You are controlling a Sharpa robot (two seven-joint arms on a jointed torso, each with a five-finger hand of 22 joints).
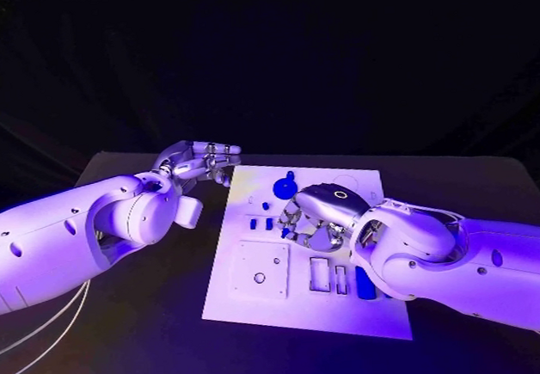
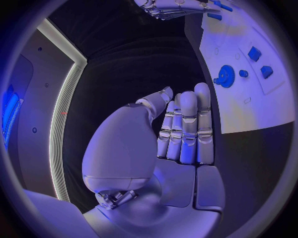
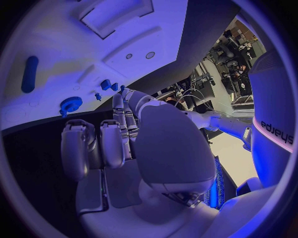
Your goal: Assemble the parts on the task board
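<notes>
**Left hand empty, right hand holding a small blue part at the task board**

Head view: the left hand [image 1: 203, 162] hovers off the task board's [image 1: 306, 309] far left corner on the counter [image 1: 144, 334]; the right hand [image 1: 316, 218] hangs palm-down over its middle, near the blue gear [image 1: 283, 187].

Left wrist view: fingers [image 2: 187, 124] straight, together (nothing held).

Right wrist view: fingers [image 3: 111, 141] curled, holding a small blue part, above the board.

A white task board [image 1: 260, 304] lies on a black table [image 1: 144, 334]; on the board, a blue gear [image 1: 283, 188], small blue parts [image 1: 269, 224] and a blue peg [image 1: 366, 285]; beside the board, two white arms [image 1: 51, 245] end in silver hands [image 1: 204, 161].
</notes>
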